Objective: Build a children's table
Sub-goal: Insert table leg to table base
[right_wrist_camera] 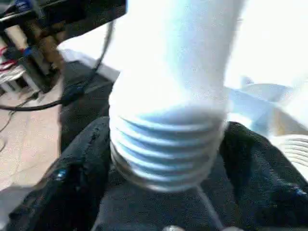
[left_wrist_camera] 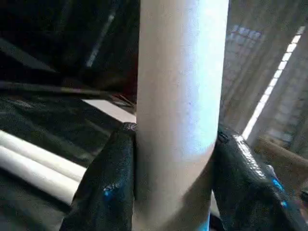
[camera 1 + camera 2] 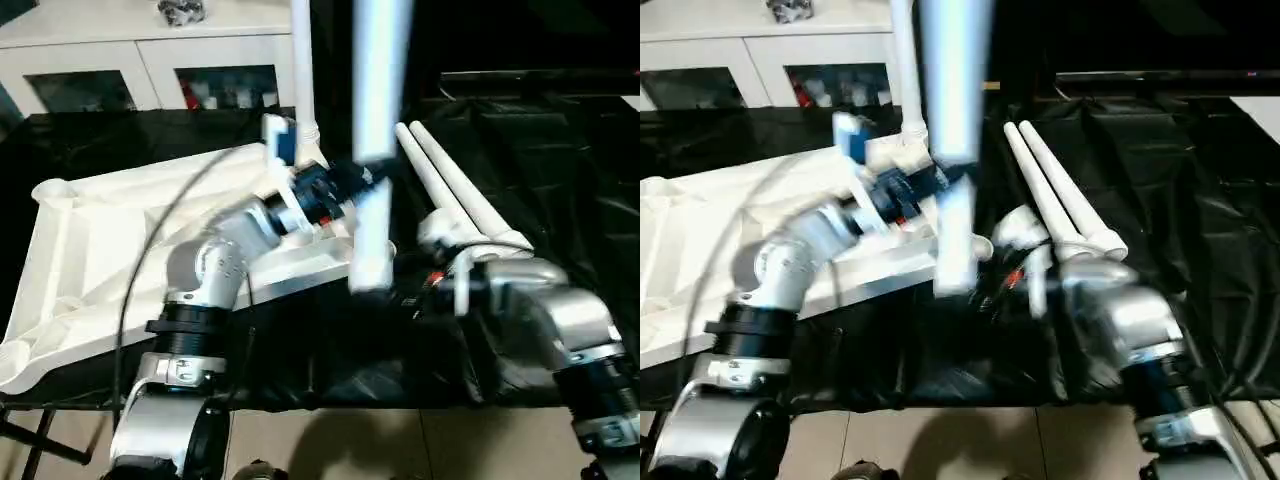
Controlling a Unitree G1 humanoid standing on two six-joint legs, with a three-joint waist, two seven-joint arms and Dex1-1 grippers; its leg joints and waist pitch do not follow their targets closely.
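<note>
We held one white leg [image 3: 378, 140] upright over the black-covered table [image 3: 560, 180], just off the near corner of the tabletop [image 3: 100, 250]. Left tool [image 2: 175, 159] was clamped on the leg's shaft, w/ a black finger [image 2: 108, 183] pressed on each side. Leg's lower end was threaded, ribs visible in the right wrist view [image 1: 166, 149], & sat betw. the right tool [image 1: 168, 192] fingers [image 1: 72, 183], which stood apart on either side; we couldn't tell whether they touched it.

Tabletop lay upside down to the left, ribbed underside up, raised rim all round. A second leg [image 3: 303, 70] stood upright at its far corner. Two more legs [image 3: 450, 185] lay side by side on the black cover to the right, touching, flared ends toward us near the right forearm.

Behind the table stood a white cabinet [image 3: 150, 60] w/ glass doors.
</note>
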